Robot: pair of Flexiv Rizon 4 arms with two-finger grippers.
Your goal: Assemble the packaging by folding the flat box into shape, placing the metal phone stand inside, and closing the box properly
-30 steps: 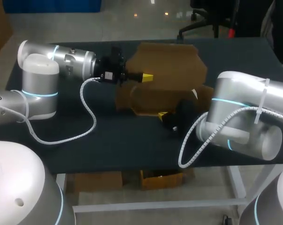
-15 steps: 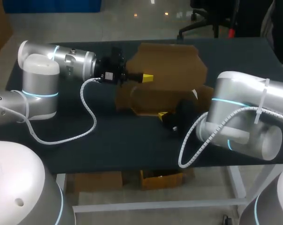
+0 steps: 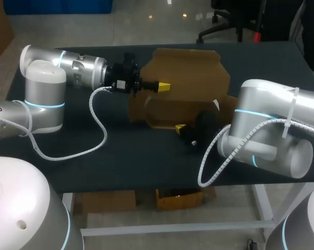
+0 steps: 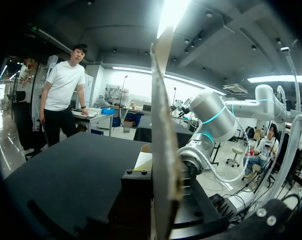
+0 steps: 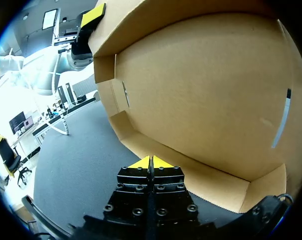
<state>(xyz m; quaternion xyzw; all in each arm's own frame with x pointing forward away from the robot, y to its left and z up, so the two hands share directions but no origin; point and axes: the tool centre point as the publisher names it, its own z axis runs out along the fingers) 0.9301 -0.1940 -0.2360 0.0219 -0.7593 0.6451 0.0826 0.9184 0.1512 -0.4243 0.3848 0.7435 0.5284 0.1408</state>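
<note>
Half done at most, I'd judge: box (image 3: 183, 107) sat part-folded on worktop (image 3: 120, 151), lid flap (image 3: 190, 70) upright & pinched in left claw (image 3: 163, 86), right claw (image 3: 180, 127) clenched empty w/ front wall (image 5: 191, 172) just ahead; no stand seen inside, closing yet to do.

1. Cardboard box (image 3: 188, 73): plain brown faces in all three views, with no print, label or number that can be read.
2. Table (image 3: 120, 166): dark surface bearing no legible marking or sign.
</note>
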